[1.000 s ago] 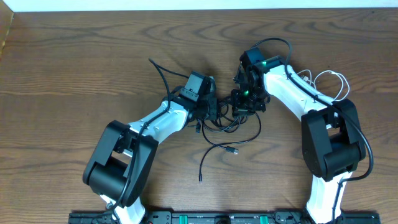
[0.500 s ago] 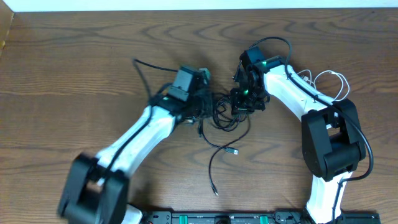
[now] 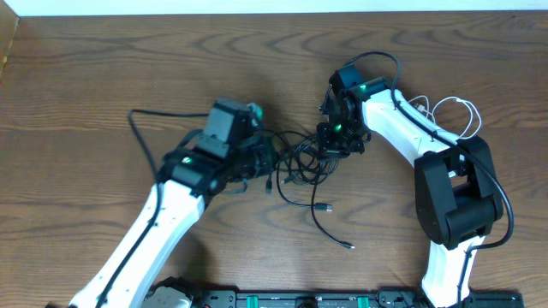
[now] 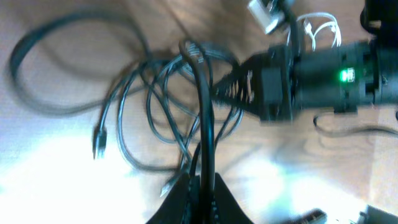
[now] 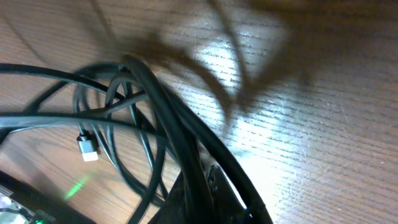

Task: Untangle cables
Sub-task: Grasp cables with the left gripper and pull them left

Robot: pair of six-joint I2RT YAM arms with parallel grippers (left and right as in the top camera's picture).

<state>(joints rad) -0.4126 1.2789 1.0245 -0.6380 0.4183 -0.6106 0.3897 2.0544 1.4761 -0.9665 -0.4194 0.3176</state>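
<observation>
A bunch of black cables [image 3: 301, 164] lies knotted between my two grippers at the table's middle. My left gripper [image 3: 267, 162] is shut on one black cable [image 4: 204, 118], which runs taut from its jaws down to the knot. From the right, my right gripper [image 3: 329, 145] is shut on a few black strands [image 5: 186, 134] of the same bunch. One loose tail [image 3: 330, 229] trails toward the front edge, with a small plug [image 3: 323, 208] beside it. A silver plug end [image 5: 87, 147] shows in the right wrist view. A white cable [image 3: 454, 113] lies apart, behind the right arm.
The left arm's own thick black wire [image 3: 158, 120] loops out over the wood to the left. The right arm's body [image 3: 449, 192] stands at the right. Bare wooden table [image 3: 103, 68] stretches at the back and far left.
My left gripper has shut on a black cable and swung left with it, stretching the knot. The loose tail slid right. The right gripper has stayed in place.
</observation>
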